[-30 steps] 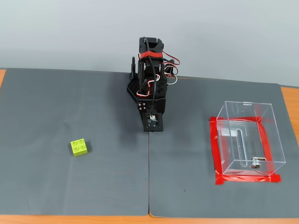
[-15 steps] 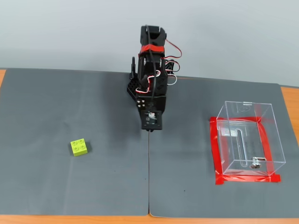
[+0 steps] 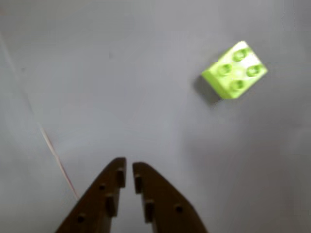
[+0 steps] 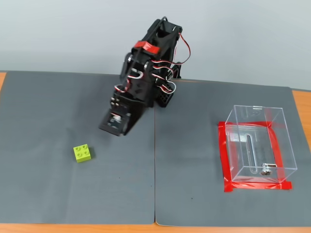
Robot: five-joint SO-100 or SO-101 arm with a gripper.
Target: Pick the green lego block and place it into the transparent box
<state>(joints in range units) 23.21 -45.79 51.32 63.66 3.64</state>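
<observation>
The green lego block [image 4: 82, 153] lies studs up on the left half of the grey mat; the wrist view has it at the upper right [image 3: 234, 70]. My gripper [image 3: 127, 165] hangs above the mat, its dark fingers together with only a thin slit and nothing between them. In the fixed view the gripper [image 4: 118, 130] points down and left, up and to the right of the block, not touching it. The transparent box [image 4: 257, 143] stands at the right, edged by red tape [image 4: 225, 160], with a small metal piece [image 4: 265, 170] inside.
Two grey mats meet at a seam [image 4: 155, 184] down the middle, seen as a thin line [image 3: 53, 150] left of the fingers in the wrist view. Orange tabletop [image 4: 301, 104] shows past the mat edges. The arm's base [image 4: 163, 97] sits at the back centre.
The arm has swung from the centre seam to the left, toward the green block, and leaned further out over the mat. Block and box have not moved.
</observation>
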